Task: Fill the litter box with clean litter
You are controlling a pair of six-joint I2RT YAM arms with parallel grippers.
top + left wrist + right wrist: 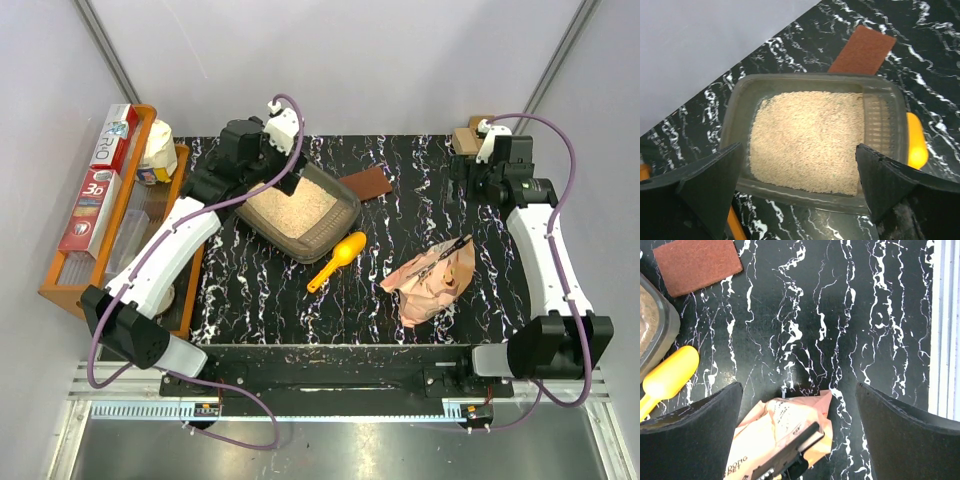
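Observation:
The dark grey litter box (345, 205) sits at the back left of the black marble table and holds a flat layer of beige clean litter (290, 212). In the left wrist view the litter box (805, 80) and the litter (807, 130) lie just ahead of my left gripper (797, 146), which is open and empty high above the box. In the top view the left gripper (283, 162) is above the box's left end. My right gripper (472, 185) is open and empty above the table at the back right; it also shows in the right wrist view (799, 387).
A pink bag (432, 280) with a black clip (440, 255) lies at the right; it also shows in the right wrist view (780, 425). A yellow scoop (340, 258) lies beside the box. A brown pad (365, 183) lies behind it. An orange rack (55, 285) with boxes stands on the left.

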